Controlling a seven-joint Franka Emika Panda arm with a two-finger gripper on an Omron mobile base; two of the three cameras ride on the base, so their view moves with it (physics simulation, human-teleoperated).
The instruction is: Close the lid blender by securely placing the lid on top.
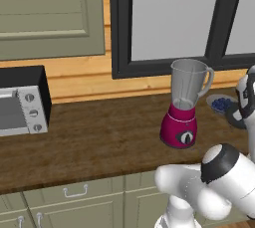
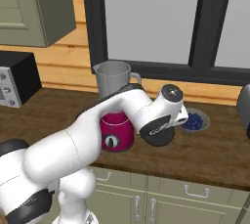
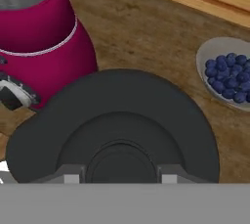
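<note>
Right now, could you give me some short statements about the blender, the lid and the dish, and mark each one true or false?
1. The blender jar is open on top, with no lid on it. True.
2. The lid rests on the toaster oven. False: it is at the gripper, low beside the blender's magenta base.
3. The dish holds blueberries. True.
4. The dish stands between the blender and the toaster oven. False: it is on the blender's other side, away from the oven.
5. The blender lies on its side. False: it stands upright on the counter.
</note>
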